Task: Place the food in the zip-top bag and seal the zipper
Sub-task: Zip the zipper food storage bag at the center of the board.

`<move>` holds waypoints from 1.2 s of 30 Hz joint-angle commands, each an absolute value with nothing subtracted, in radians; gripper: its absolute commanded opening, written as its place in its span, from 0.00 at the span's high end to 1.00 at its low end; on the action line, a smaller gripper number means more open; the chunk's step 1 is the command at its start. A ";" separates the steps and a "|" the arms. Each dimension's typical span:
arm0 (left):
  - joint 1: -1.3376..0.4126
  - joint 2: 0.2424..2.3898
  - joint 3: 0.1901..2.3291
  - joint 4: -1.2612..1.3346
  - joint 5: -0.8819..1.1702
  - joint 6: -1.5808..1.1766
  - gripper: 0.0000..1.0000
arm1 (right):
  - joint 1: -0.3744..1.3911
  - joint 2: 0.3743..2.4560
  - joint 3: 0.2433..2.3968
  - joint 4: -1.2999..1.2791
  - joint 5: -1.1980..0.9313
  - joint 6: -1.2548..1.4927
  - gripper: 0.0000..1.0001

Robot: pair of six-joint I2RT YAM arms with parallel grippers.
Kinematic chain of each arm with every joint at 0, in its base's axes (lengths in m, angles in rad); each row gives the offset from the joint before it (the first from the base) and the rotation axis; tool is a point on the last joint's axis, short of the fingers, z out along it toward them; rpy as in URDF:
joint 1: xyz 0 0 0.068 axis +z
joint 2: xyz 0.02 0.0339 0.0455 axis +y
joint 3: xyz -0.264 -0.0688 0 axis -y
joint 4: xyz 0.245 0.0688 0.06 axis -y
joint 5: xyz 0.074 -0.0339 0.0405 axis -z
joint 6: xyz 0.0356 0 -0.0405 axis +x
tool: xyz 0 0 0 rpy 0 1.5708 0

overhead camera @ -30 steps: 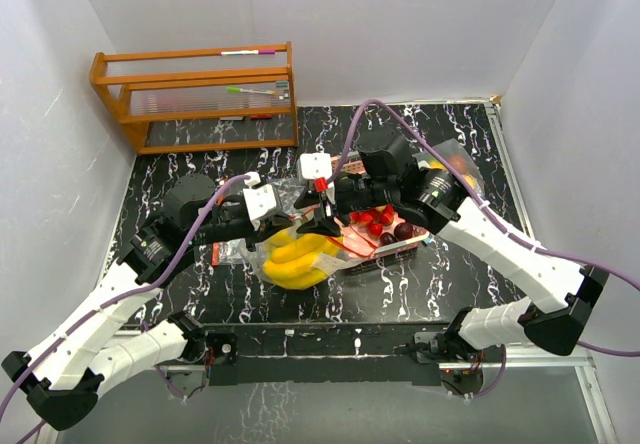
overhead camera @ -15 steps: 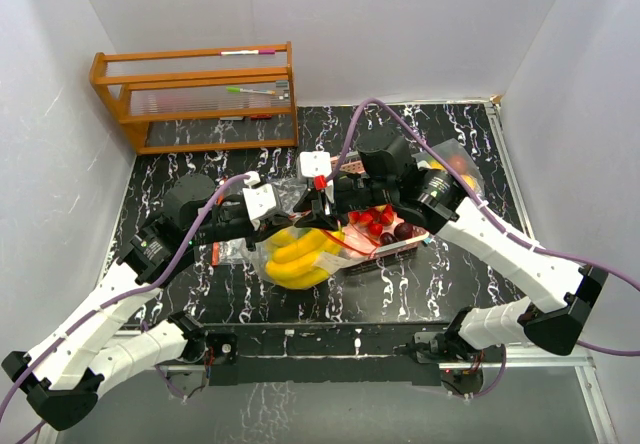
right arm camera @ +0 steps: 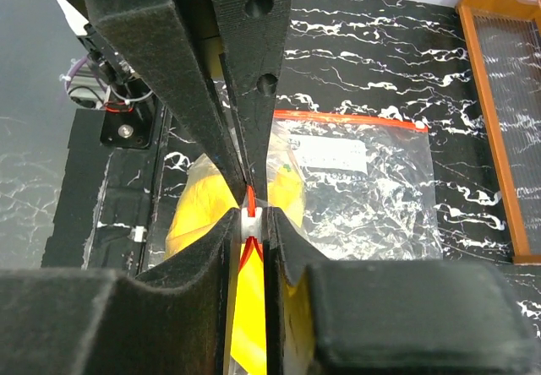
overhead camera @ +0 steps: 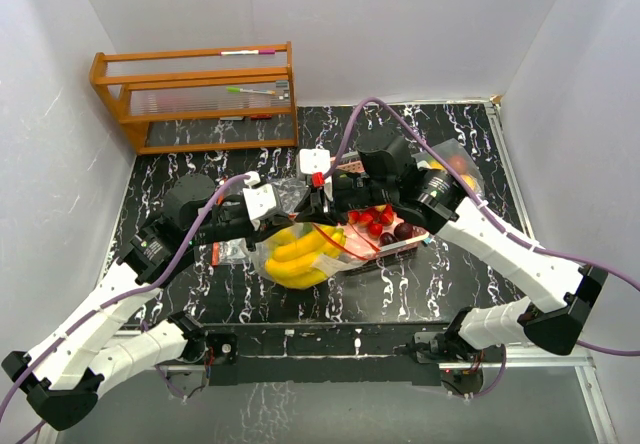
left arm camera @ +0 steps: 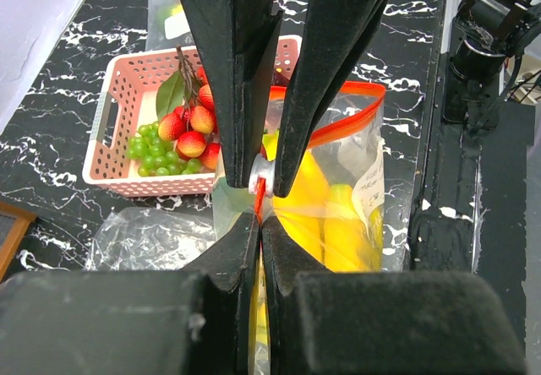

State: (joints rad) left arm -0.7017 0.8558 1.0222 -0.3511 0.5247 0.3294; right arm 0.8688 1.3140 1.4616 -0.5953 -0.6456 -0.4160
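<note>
The zip-top bag (overhead camera: 296, 257) lies mid-table with the yellow banana bunch (left arm camera: 325, 214) inside it. Its red zipper strip (left arm camera: 342, 122) arcs open beyond the grippers. My left gripper (left arm camera: 259, 223) is shut on the bag's edge at the zipper line. My right gripper (right arm camera: 251, 220) faces it and is shut on the white zipper slider (right arm camera: 251, 222). The two grippers (overhead camera: 305, 220) (overhead camera: 325, 207) almost touch tip to tip. More food sits in the pink tray (left arm camera: 106, 122): red berries (left arm camera: 192, 130), green grapes (left arm camera: 156, 151), and dark plums (overhead camera: 402, 231).
An empty clear zip bag (right arm camera: 363, 181) lies beside the filled one, toward the wooden rack (overhead camera: 195, 94) at the back left. Another clear bag holding an orange (overhead camera: 462, 176) sits behind the right arm. The arm bases line the near table edge.
My right gripper's fingers have closed onto the white slider. The left gripper has kept its hold, and both arms and the bag have barely moved.
</note>
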 commanded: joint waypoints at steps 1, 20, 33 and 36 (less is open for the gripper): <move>-0.701 0.831 1.042 -0.294 0.549 0.328 1.00 | 0.870 1.316 1.468 -0.562 -0.593 -0.392 0.85; -0.700 0.803 1.014 -0.311 0.568 0.330 0.46 | 0.870 1.324 1.471 -0.542 -0.575 -0.359 0.92; -0.701 0.888 1.025 -0.334 0.681 0.349 0.03 | 0.869 1.320 1.486 -0.555 -0.589 -0.362 0.92; -0.701 0.888 1.018 -0.314 0.691 0.349 0.03 | 0.870 1.319 1.485 -0.556 -0.588 -0.362 0.92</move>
